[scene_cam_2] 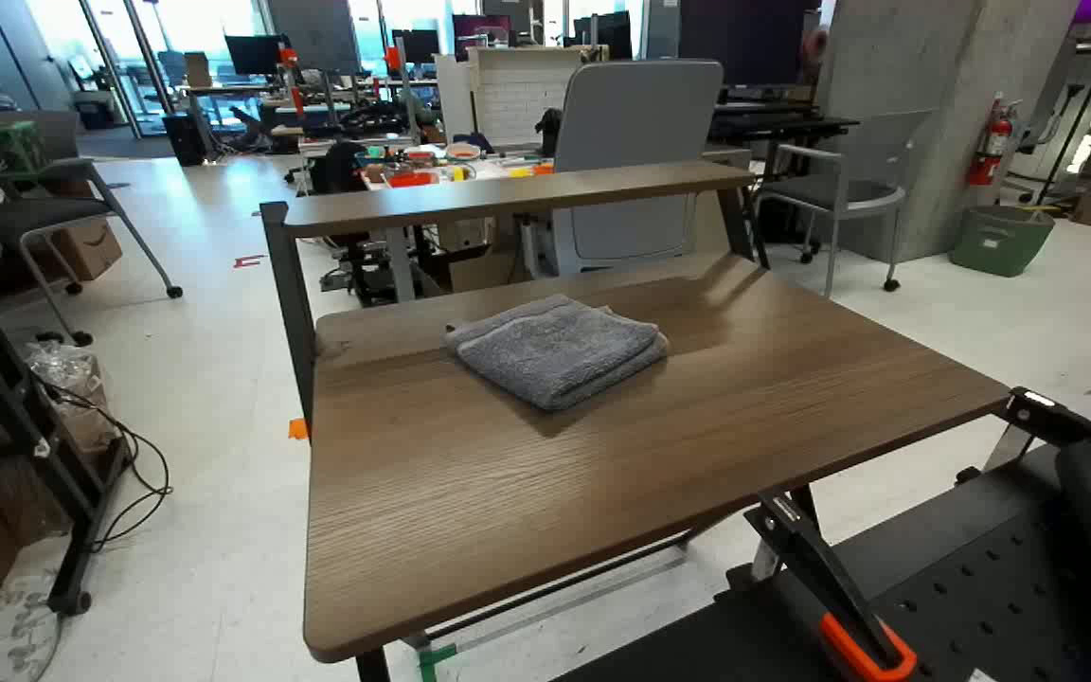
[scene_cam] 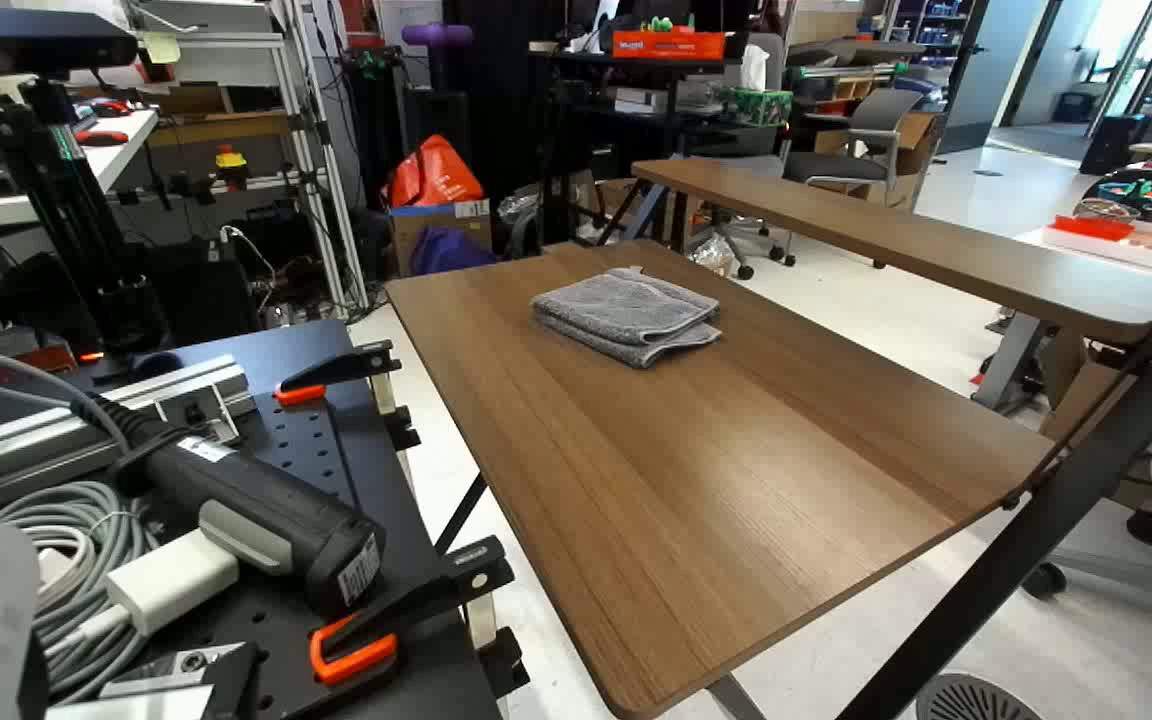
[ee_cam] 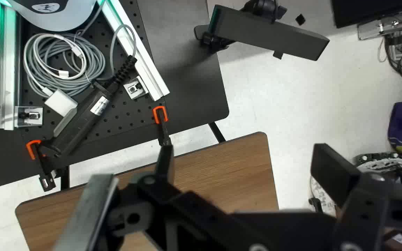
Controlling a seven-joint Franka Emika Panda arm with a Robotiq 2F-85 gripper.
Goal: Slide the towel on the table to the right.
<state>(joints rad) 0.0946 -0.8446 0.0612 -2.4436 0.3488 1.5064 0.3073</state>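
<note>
The towel, a grey folded cloth (scene_cam: 626, 305), lies slightly rumpled on the table (scene_cam: 736, 500), which has a brown wood-grain top. In an exterior view, the towel (scene_cam_2: 555, 350) lies toward one end of the table (scene_cam_2: 470, 483), near its raised shelf. In the wrist view, part of the table (ee_cam: 222, 170) shows but the towel does not. My gripper (ee_cam: 245, 157) is open, with its two fingers wide apart and nothing between them. The gripper is out of view in both exterior views, so its distance from the towel cannot be told.
A narrow raised wooden shelf (scene_cam: 896, 235) on dark metal supports runs along one long side of the table. A black worktop (ee_cam: 187, 80) stands beside the opposite side, with orange-tipped clamps (ee_cam: 161, 122), coiled cables (ee_cam: 61, 62) and a camera on a stand (ee_cam: 270, 33).
</note>
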